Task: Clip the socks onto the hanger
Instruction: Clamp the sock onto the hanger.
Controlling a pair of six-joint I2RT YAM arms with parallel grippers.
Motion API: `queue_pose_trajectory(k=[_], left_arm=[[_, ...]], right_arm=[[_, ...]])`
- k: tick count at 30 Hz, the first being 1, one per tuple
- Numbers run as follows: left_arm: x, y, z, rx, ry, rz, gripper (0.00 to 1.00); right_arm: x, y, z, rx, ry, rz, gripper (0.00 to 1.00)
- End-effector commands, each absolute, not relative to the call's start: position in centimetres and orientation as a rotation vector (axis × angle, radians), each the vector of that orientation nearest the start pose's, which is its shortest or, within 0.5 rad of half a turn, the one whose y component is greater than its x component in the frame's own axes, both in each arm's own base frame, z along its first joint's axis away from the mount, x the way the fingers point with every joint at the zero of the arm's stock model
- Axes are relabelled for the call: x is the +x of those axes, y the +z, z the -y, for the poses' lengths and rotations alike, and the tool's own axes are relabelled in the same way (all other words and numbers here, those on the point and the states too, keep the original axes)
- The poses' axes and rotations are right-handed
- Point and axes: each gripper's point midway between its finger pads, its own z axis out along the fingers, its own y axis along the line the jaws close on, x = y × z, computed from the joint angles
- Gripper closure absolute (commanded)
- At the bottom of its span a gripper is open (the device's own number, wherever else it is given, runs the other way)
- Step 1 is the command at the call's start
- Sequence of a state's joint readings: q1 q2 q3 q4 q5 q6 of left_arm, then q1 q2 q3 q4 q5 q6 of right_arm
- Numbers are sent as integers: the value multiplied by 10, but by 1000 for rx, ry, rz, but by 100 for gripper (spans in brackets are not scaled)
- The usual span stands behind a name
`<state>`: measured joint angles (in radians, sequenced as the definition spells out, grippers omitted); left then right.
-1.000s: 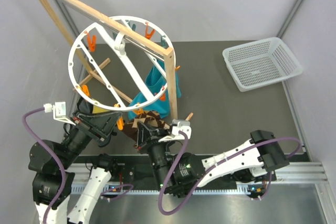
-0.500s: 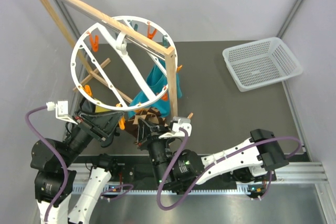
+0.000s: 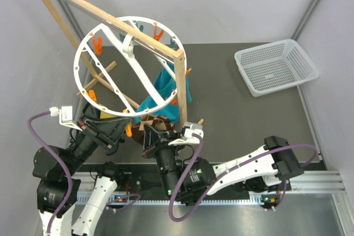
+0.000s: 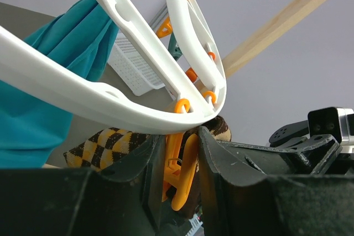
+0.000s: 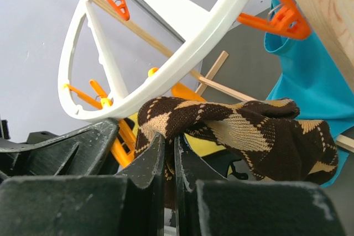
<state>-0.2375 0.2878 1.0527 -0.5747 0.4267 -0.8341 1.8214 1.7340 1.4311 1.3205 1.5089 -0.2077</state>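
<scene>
The hanger, a white ring with crossbars and orange clips, hangs tilted from the wooden frame. My left gripper is at the ring's near rim, shut on an orange clip that hangs under the rim. Just to the right, my right gripper is shut on a brown argyle sock, holding it up beside that clip, just under the rim. The sock also shows behind the left jaws. Only this one sock is in view.
A wooden frame post stands right behind the sock. A teal cloth is clipped to the far side of the ring. A yellow cloth lies below. A white mesh basket sits at the back right.
The ring has shifted slightly and the left wrist has barely moved. Both grips are unchanged, and the sock stays at the near rim.
</scene>
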Motion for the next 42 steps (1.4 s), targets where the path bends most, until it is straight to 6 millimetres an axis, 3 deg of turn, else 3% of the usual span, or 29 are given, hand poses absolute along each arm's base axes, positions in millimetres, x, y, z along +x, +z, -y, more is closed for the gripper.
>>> queue_pose_trajectory(k=[1, 15, 17, 18, 21, 24, 28, 30, 31, 32, 34, 39, 42], left_arm=[[96, 410, 129, -31, -1162, -1513, 100], [95, 413, 128, -27, -1154, -1513, 98], [94, 411, 128, -20, -1148, -1522, 87], [92, 412, 128, -14, -1146, -1515, 74], [89, 414, 126, -4, -1134, -1502, 50], [87, 415, 123, -7, -1113, -1495, 38], [85, 413, 121, 5, -1084, -1503, 32], [82, 412, 119, 10, -1074, -1509, 30], [82, 412, 119, 18, -1065, -1514, 27], [81, 411, 119, 20, -1060, -1519, 10], [77, 409, 114, 15, -1023, -1532, 1], [62, 414, 96, -19, -931, -1523, 1], [53, 419, 88, -33, -904, -1501, 1]], right_arm=[[75, 434, -404, 773, 1174, -1467, 100], [73, 430, -407, 781, 1183, -1469, 100], [72, 432, -407, 783, 1188, -1465, 100], [72, 431, -408, 782, 1187, -1466, 100], [72, 430, -410, 782, 1186, -1467, 100], [72, 429, -410, 786, 1187, -1465, 100], [74, 427, -408, 787, 1181, -1467, 100], [76, 426, -406, 793, 1177, -1469, 93], [76, 423, -406, 792, 1166, -1476, 82], [77, 421, -405, 791, 1156, -1482, 77], [78, 418, -401, 787, 1143, -1491, 66], [76, 407, -385, 741, 1103, -1530, 52], [69, 385, -376, 660, 1044, -1575, 42]])
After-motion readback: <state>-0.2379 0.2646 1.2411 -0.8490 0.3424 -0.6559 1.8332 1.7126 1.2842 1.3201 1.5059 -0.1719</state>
